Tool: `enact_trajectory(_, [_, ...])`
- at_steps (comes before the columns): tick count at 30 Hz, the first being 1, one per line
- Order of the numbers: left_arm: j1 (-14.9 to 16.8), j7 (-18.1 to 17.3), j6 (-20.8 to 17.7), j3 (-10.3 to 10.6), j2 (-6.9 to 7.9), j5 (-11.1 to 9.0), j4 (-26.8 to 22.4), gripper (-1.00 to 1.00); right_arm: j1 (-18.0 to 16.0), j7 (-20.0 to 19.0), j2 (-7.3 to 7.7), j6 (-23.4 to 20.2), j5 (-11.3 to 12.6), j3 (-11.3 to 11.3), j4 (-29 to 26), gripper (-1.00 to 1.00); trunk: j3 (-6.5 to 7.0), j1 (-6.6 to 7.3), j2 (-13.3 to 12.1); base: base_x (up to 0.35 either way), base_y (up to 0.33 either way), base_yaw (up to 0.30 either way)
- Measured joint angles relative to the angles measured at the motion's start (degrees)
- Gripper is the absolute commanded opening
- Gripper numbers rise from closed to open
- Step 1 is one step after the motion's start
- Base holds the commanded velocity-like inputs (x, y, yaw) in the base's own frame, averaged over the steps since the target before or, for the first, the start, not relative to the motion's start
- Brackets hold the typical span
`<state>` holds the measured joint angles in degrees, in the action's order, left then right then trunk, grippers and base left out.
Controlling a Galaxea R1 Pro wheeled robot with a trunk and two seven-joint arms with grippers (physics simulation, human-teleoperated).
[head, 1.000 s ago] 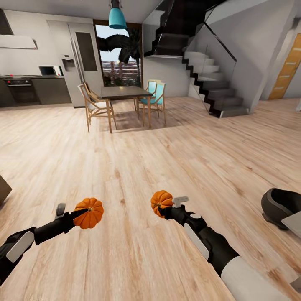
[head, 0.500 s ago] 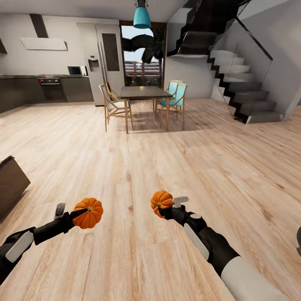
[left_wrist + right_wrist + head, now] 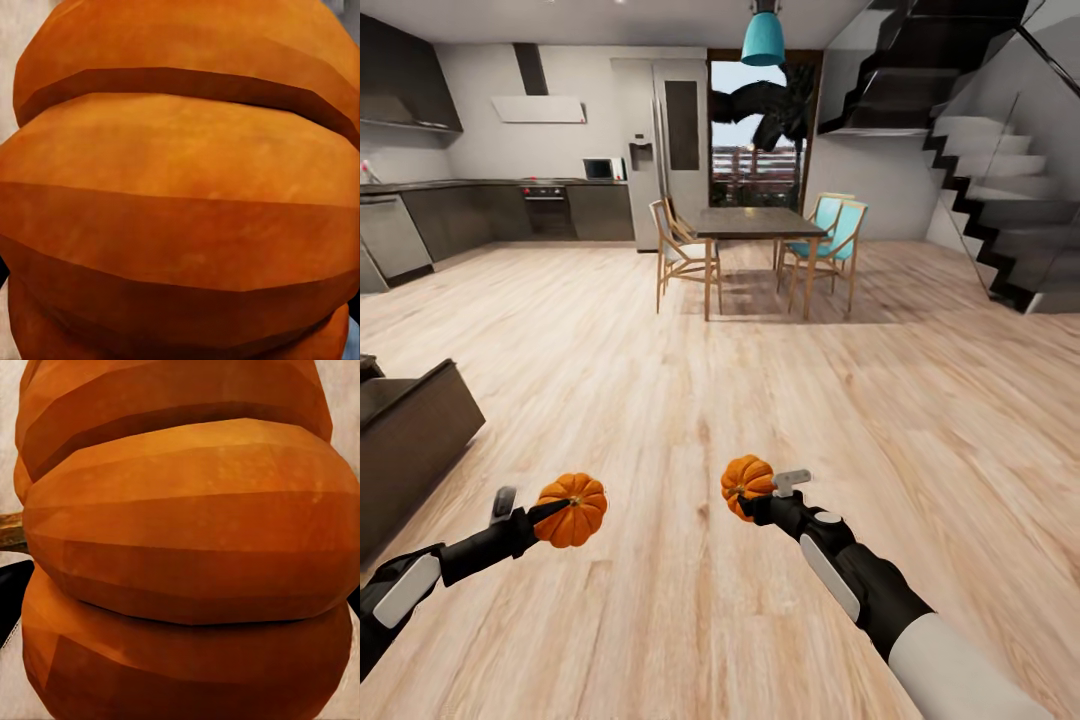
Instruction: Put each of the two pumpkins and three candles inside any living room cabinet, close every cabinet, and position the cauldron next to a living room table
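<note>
L gripper [image 3: 545,517]: fingers clamped on left pumpkin [image 3: 572,509], held off the floor, near-left. Fingers mostly hidden behind the fruit; one black finger [image 3: 504,502] shows over it. L wrist cam too close: orange ribs [image 3: 180,217] only, grip not readable there.

R gripper [image 3: 758,492]: closed round right pumpkin [image 3: 746,482], near-centre, also airborne. R wrist cam same: ribbed orange surface [image 3: 187,547], dark finger sliver at the frame edge.

Since 0.5 s ago: arms and pumpkins same spot in head view; whole scene slid right, so camera turned. More of dark-brown cabinet [image 3: 410,440] visible at left, still cut off by frame. Stairs [image 3: 1010,220] further right.

Pumpkins squat, faceted, matte. Floor [image 3: 690,400] pale wood planks. Far: dining table [image 3: 755,225], wooden and teal chairs.
</note>
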<state>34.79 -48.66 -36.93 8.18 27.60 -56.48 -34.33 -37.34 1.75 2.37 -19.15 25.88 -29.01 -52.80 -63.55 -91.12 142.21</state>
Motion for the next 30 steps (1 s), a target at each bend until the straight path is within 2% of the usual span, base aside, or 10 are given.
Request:
enact_trajectory(8, [0.0, 0.0, 0.0, 0.0, 0.00, 0.0, 0.0, -1.00, 0.0, 0.0, 0.01, 0.0, 0.1, 0.0, 0.0, -1.00, 0.00, 0.00, 0.0, 0.036, -0.038, 0.297])
enact_trajectory(24, [0.0, 0.0, -0.1, -0.1, 0.00, -0.2, 0.0, -1.00, 0.1, -0.1, -0.04, 0.0, 0.1, -0.1, 0.0, -1.00, 0.00, 0.00, 0.0, 0.283, -0.180, 0.297])
enact_trajectory(30, [0.0, 0.0, -0.1, -0.1, 0.00, -0.1, 0.0, -1.00, 0.0, -0.1, 0.01, 0.0, 0.1, -2.7, -0.1, -1.00, 0.00, 0.00, 0.0, 0.319, -0.113, 0.297])
